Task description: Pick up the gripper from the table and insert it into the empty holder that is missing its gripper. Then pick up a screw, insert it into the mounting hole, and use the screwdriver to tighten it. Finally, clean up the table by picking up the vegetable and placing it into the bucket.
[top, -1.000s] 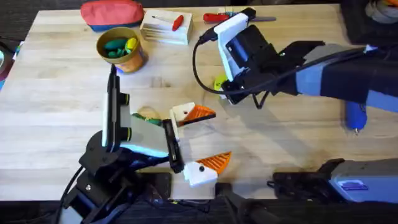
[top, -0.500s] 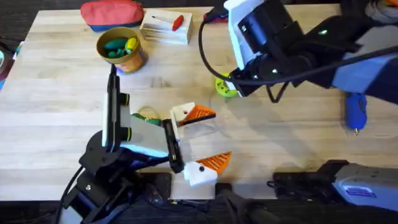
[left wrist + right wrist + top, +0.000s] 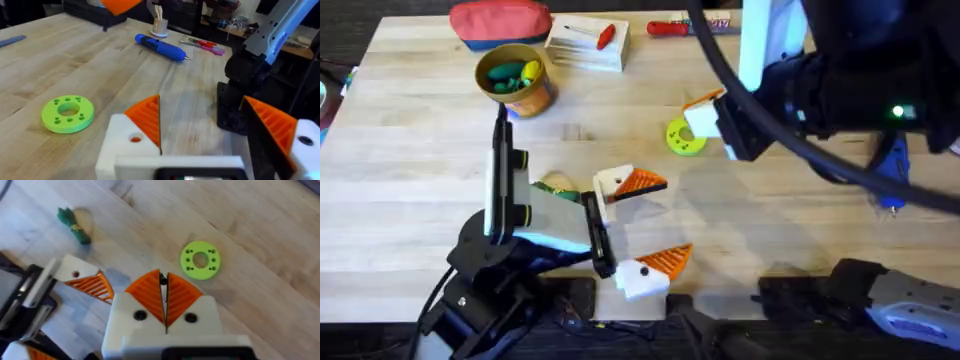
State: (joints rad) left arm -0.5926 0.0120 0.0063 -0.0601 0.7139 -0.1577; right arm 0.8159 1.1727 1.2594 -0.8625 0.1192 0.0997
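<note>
While the table spreads out as a broad slab of pale butcher-block wood, the right arm rises over its far right part, large and dark under the overhead camera. The left arm lies low at the near edge, its wrist turned so its fingers point to the right across the wood.

The right gripper hangs above the green ring — its two orange ribbed pads pressed together with only a thin seam between them and a small dark screw visible in that seam, at the tips. The left gripper is spread wide, one white block with its orange wedge nearer the ring, the other nearer the table's edge, nothing between them.

The bucket stands well to the left of the ring and farther back, a short round yellow tub with an orange side, holding green and yellow toys. The screwdriver is a thick bright blue plastic body with a thin metal tip, lying flat on the wood to the right of the ring, partly under the right arm.

The ring is a flat lime disc with a centre hole and small holes around it. The vegetable — small, dark green and leafy, tied at the middle — lies on the table to the left of the ring, just beside the left arm's wrist.
</note>
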